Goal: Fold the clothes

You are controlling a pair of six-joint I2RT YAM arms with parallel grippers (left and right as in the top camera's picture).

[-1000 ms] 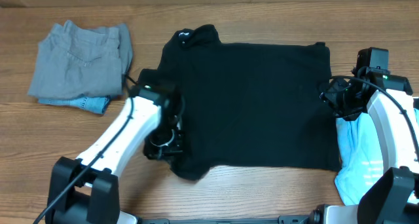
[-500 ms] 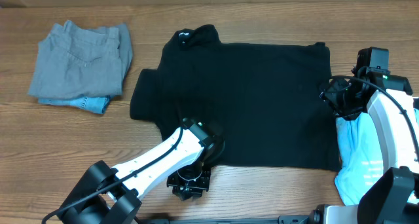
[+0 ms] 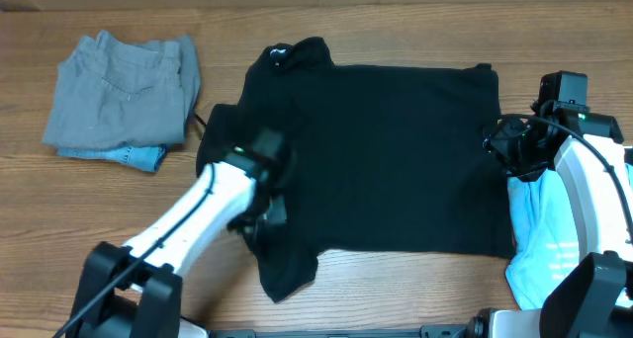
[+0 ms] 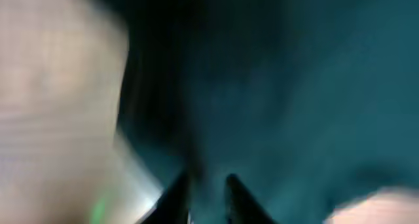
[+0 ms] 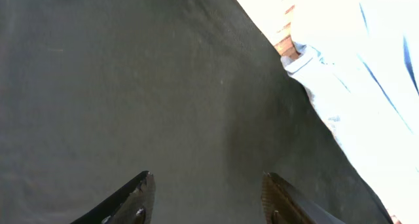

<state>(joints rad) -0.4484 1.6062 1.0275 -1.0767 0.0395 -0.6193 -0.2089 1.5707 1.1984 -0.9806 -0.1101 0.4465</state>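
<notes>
A large black shirt (image 3: 386,160) lies spread over the middle of the table, its lower-left corner (image 3: 287,269) bunched into a flap pointing at the front edge. My left gripper (image 3: 265,214) is low over the shirt's left part. The left wrist view is blurred: the fingers (image 4: 186,191) stand close together over dark fabric (image 4: 294,86), and a grip cannot be made out. My right gripper (image 5: 208,185) hovers open above the shirt's right edge (image 5: 163,86), nothing between its fingers; overhead, this right gripper (image 3: 504,145) is at the hem. A light-blue tee (image 3: 539,239) lies under the right arm.
A folded grey garment (image 3: 124,91) rests on a denim piece (image 3: 134,158) at the back left. The light-blue tee (image 5: 366,73) borders the black shirt on the right. Bare wooden table (image 3: 59,219) shows at the front left.
My left arm swung from the table's front edge back up onto the shirt's left side, and the lower-left corner now shows as a bunched flap. The right arm has not moved.
</notes>
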